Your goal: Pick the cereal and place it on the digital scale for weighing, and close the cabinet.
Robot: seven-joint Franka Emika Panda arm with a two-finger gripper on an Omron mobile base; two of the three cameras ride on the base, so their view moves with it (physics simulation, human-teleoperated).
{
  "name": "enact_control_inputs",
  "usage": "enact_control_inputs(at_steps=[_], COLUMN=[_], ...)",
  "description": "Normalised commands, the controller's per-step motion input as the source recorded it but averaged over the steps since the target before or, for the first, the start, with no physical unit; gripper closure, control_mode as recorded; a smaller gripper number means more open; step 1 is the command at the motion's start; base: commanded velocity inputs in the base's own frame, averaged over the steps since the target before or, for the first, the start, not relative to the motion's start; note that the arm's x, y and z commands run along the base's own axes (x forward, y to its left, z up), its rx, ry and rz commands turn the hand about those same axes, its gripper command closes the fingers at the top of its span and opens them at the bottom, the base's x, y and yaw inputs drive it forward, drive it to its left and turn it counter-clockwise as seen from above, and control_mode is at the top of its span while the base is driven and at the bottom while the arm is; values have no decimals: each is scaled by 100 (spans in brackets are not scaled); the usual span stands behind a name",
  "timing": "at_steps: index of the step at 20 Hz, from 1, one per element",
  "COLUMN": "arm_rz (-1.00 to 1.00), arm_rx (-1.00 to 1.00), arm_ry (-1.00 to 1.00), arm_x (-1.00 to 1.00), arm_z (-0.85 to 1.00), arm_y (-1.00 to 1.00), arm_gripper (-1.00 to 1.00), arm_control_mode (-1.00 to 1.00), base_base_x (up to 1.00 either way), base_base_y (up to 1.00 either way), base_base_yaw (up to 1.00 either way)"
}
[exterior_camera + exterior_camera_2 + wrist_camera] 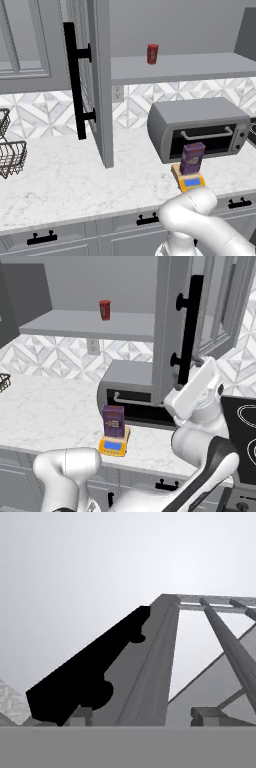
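Cabinet (170, 326): grey wall unit, doors swung open; the right door's long black bar handle (189, 326) rises directly ahead of the claw (135, 714), close.
Toaster oven (200, 127): grey, on the marble counter (65, 175), below and to the claw's left.
Claw: raised at the right door, fingertips (80, 714) near the handle's lower end; whether parted or closed cannot be told.
Cereal (114, 421): purple box, upright on the digital scale (113, 445), well below the claw.
Red can (104, 309): on the cabinet shelf, up-left.
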Motion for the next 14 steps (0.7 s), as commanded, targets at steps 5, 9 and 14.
enact_control_inputs(at_steps=[5, 9, 14], arm_rz=[-5, -13, -18], arm_rx=[-62, -65, -63], arm_ry=[15, 45, 38], arm_x=[-3, 44, 62], arm_z=[20, 3, -12], arm_y=[100, 100, 99], arm_gripper=[-100, -100, -100], arm_control_mode=[-100, -100, -100], base_base_x=[0, 0, 0], base_base_y=[0, 0, 0], base_base_yaw=[0, 0, 0])
